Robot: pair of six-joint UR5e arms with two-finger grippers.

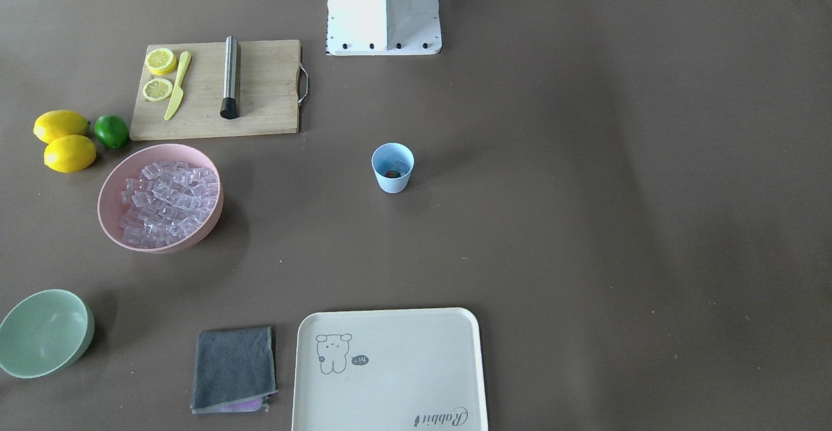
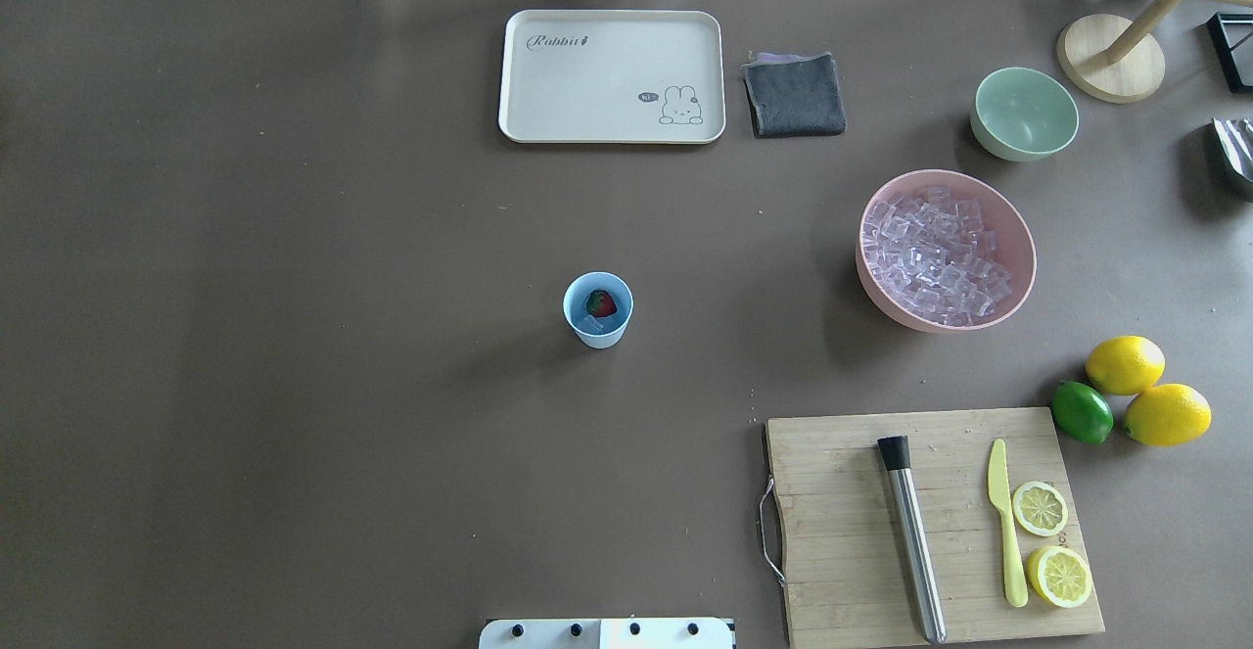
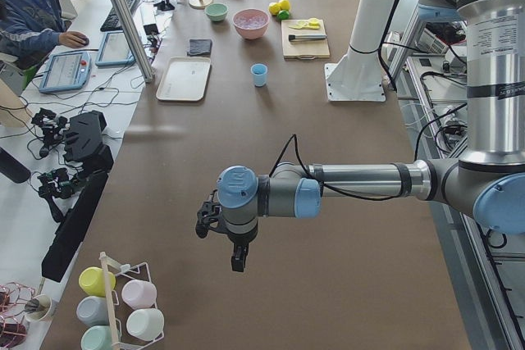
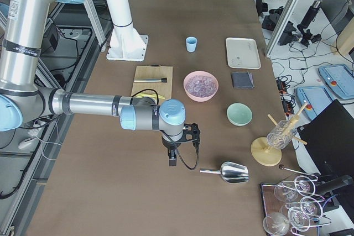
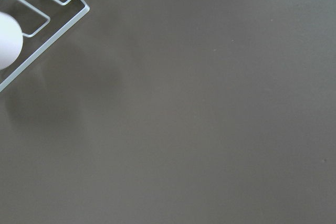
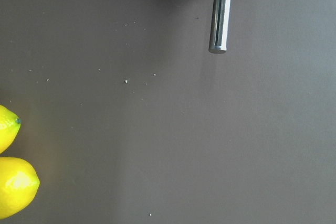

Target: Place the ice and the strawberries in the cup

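Note:
The light blue cup [image 1: 392, 182] stands upright near the table's middle, also in the overhead view [image 2: 598, 333]. Inside it lie a red strawberry [image 2: 601, 303] and a clear ice cube [image 1: 400, 167]. The ice pile [image 2: 935, 257] fills the pink bowl [image 1: 109, 187]. My left gripper [image 3: 238, 261] hangs over bare table far from the cup, seen only from the side, so I cannot tell if it is open. My right gripper [image 4: 172, 160] hangs near a metal scoop [image 4: 235, 172]; I cannot tell its state either.
A wooden cutting board [image 2: 842, 532] carries a steel muddler [image 2: 912, 536], a yellow knife [image 2: 1006, 522] and lemon pieces. Two lemons [image 2: 1126, 365] and a lime [image 2: 1082, 412] lie beside it. A cream tray [image 2: 548, 81], grey cloth [image 2: 794, 94], green bowl [image 2: 1024, 113] and cup rack [image 3: 123, 305] stand around.

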